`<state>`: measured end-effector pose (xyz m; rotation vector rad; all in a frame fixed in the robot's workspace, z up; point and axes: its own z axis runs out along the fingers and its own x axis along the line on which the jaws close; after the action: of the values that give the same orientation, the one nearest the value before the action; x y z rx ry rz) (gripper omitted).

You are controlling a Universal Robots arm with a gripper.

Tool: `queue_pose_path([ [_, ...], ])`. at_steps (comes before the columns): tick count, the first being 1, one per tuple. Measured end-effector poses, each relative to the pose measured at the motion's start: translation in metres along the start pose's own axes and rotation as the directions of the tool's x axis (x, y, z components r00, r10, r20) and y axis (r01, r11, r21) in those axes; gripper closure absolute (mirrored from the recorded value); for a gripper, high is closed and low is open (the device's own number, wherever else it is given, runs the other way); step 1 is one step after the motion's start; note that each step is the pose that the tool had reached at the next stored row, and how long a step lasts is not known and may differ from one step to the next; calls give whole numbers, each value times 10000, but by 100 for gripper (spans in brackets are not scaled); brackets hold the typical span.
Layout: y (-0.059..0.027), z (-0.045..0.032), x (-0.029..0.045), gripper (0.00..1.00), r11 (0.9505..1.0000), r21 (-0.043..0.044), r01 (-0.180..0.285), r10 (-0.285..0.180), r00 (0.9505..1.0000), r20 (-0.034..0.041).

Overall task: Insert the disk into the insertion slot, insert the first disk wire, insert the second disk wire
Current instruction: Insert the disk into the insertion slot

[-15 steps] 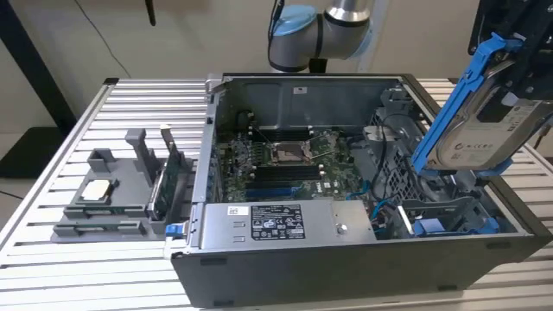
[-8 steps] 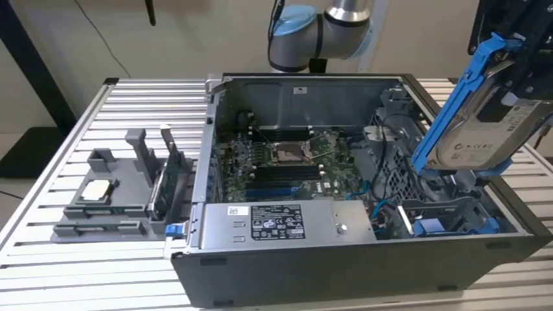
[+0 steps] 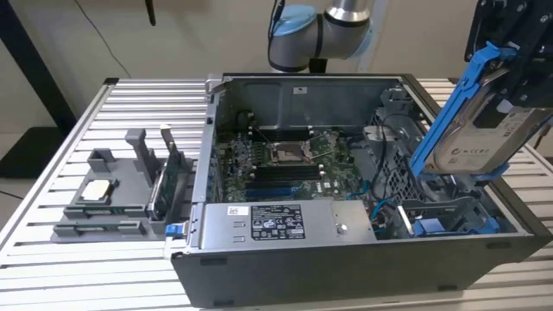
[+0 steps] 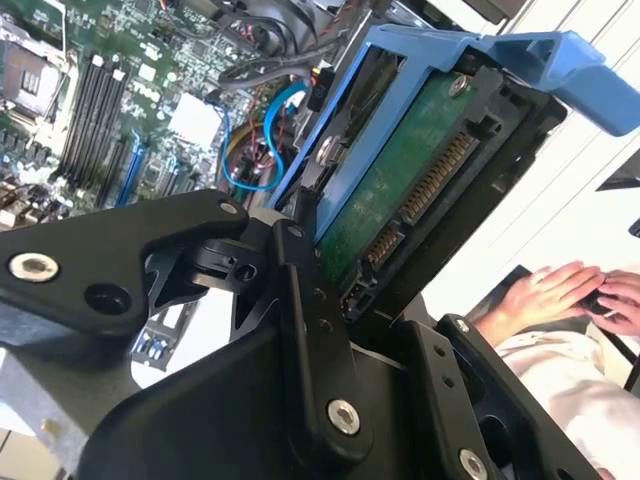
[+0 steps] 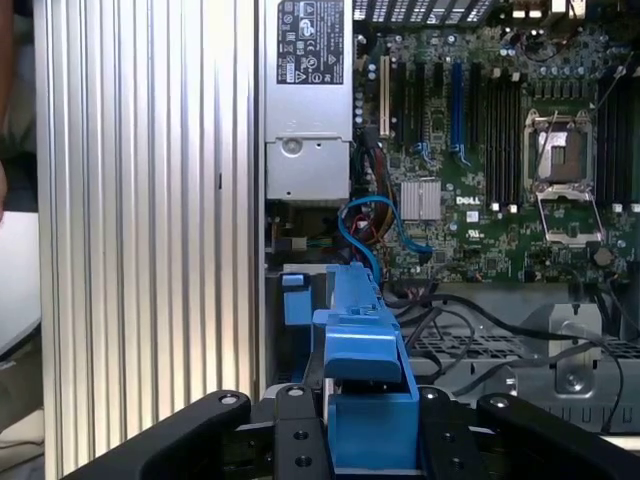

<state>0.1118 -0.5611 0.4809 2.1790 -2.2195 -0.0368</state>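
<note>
Exterior view is showing an open computer case (image 3: 346,272) lying on a slatted metal desk (image 3: 129,97), and I am looking at the arm reaching over the case from behind. The black end effector (image 3: 519,78) is gripping the disk (image 3: 484,139): its fingers are closing on the two sides of the blue carrier, with the drive filling the gap between them. The disk is hanging tilted in the air, over the side of the case at the exterior view's right, with its white label facing the camera and its lower end pointing down toward the insertion slot (image 3: 436,210) in the dark drive cage. It is not sitting in the slot yet, and I cannot tell if its lower corner is touching the cage. In the second wrist view the end effector (image 4: 385,300) is holding the disk (image 4: 400,170) with the green underside and the connector row showing, and a person's hands (image 4: 565,290) are resting beyond it. In the first wrist view the blue carrier of the disk (image 5: 365,350) is standing between the fingers (image 5: 300,425), with the motherboard (image 5: 500,150) and blue cables (image 5: 375,225) beyond it. Inside the case, the grey power supply (image 3: 276,223) is lying along the near side. A grey holder (image 3: 112,194) with a green card (image 3: 168,175) is standing on the desk, at the exterior view's left of the case.
</note>
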Motion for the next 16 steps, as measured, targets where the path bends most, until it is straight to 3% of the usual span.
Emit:
queue_pose_path([
  [6, -3, 25, 0, 67, 10000, 0, -10, 10, 10000, -3],
  [16, -8, 141, 32, 67, 10000, 0, -40, 40, 10000, -1],
])
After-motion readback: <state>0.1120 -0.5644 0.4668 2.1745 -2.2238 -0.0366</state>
